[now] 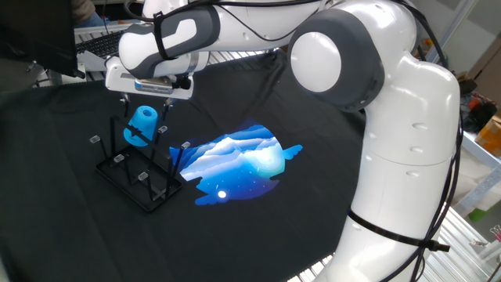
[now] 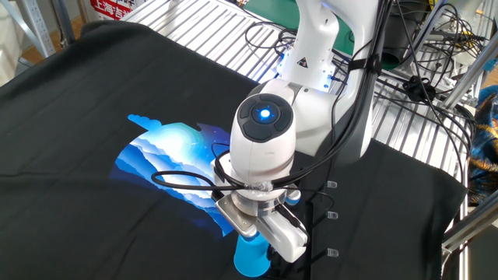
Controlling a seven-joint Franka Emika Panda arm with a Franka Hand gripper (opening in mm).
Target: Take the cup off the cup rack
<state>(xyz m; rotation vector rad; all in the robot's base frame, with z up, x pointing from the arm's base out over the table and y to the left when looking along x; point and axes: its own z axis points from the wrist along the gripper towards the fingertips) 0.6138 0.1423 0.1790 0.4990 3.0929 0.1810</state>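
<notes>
The sky-blue cup (image 1: 142, 127) hangs tilted on a peg of the black wire cup rack (image 1: 139, 174) at the left of the black cloth. My gripper (image 1: 145, 108) is right above the cup, pointing down. Its two thin fingers (image 1: 124, 102) stand apart on either side of the cup's upper end, with small gaps to it. In the other fixed view the wrist hides most of the cup (image 2: 250, 257); only its lower part shows beside the gripper (image 2: 274, 247). A few grey-capped pegs of the rack (image 2: 331, 218) show to the right.
A blue and white picture (image 1: 239, 160) is printed on the black cloth, right of the rack. My large white arm (image 1: 399, 141) fills the right side. A metal grid table (image 2: 194, 31) and cables (image 2: 420, 47) lie beyond the cloth.
</notes>
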